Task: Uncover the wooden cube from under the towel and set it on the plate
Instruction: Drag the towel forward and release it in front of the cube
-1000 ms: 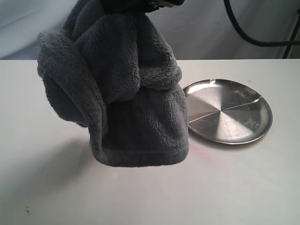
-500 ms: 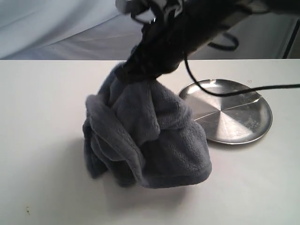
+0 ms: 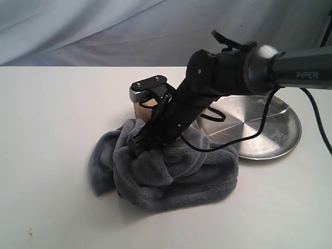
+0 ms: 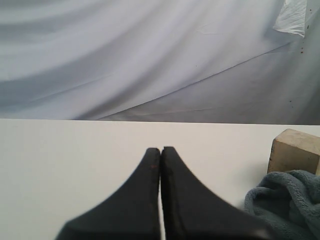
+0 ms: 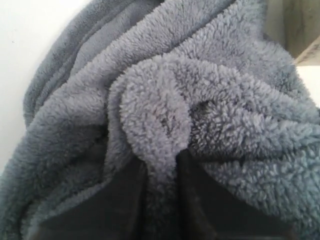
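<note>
The dark grey towel (image 3: pixel 171 174) lies in a crumpled heap on the white table, in front of the plate's left side. My right gripper (image 3: pixel 137 145) reaches across from the right and is shut on a fold of the towel (image 5: pixel 155 115), pinched between its fingers (image 5: pixel 120 200). Behind the arm a small part of the wooden cube (image 3: pixel 138 110) shows, standing on the table past the heap; the left wrist view shows the cube (image 4: pixel 295 150) beside the towel's edge (image 4: pixel 285 200). The steel plate (image 3: pixel 275 129) is bare. My left gripper (image 4: pixel 160 150) is shut and holds nothing, over bare table.
A white cloth backdrop (image 3: pixel 104 31) hangs behind the table. The right arm's cable (image 3: pixel 244 137) loops over the plate's left rim. Bare table (image 3: pixel 46 129) lies left of the towel.
The towel hung high from the right gripper a second ago; it has come down and now rests in a heap on the table, with the cube showing behind it.
</note>
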